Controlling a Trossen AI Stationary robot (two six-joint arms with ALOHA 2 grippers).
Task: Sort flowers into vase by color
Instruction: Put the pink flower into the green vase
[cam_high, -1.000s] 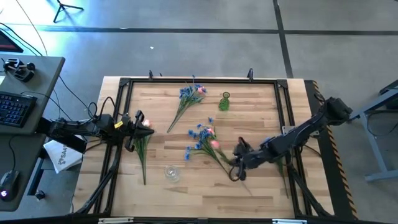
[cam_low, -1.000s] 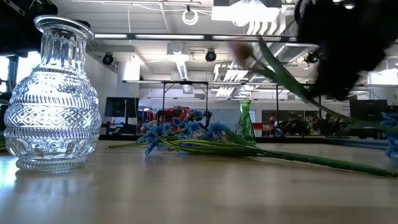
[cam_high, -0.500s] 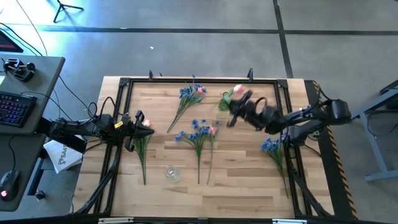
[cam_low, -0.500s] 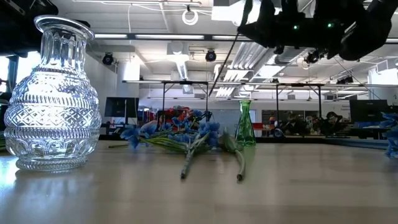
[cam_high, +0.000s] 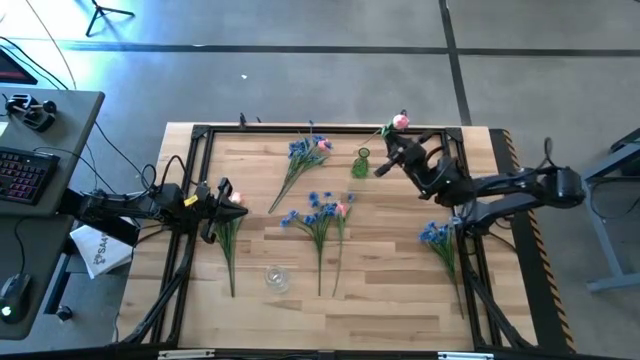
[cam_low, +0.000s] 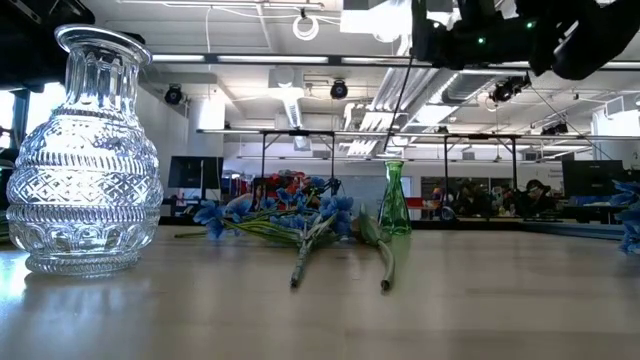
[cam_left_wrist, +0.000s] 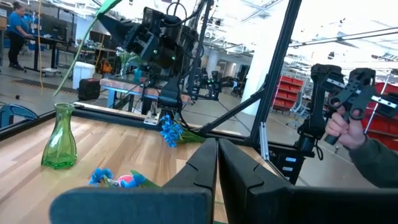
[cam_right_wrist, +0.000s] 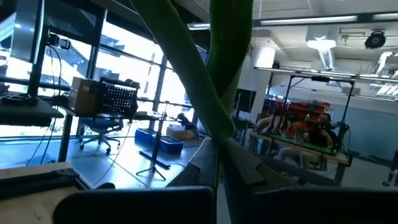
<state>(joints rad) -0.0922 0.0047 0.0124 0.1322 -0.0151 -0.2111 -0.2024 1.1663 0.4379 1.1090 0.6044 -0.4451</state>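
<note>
While no writing reads, right claw (cam_high: 384, 166) pinches tulip (cam_high: 400, 122)

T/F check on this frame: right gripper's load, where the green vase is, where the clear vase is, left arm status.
1. The right gripper is shut on a pink flower. True.
2. The green vase lies tipped on its side. False: it stands upright.
3. The clear vase already holds blue flowers. False: it is empty.
4. The left gripper is shut, at the table's left edge. True.
5. A blue flower bunch lies near the table's right edge. True.
</note>
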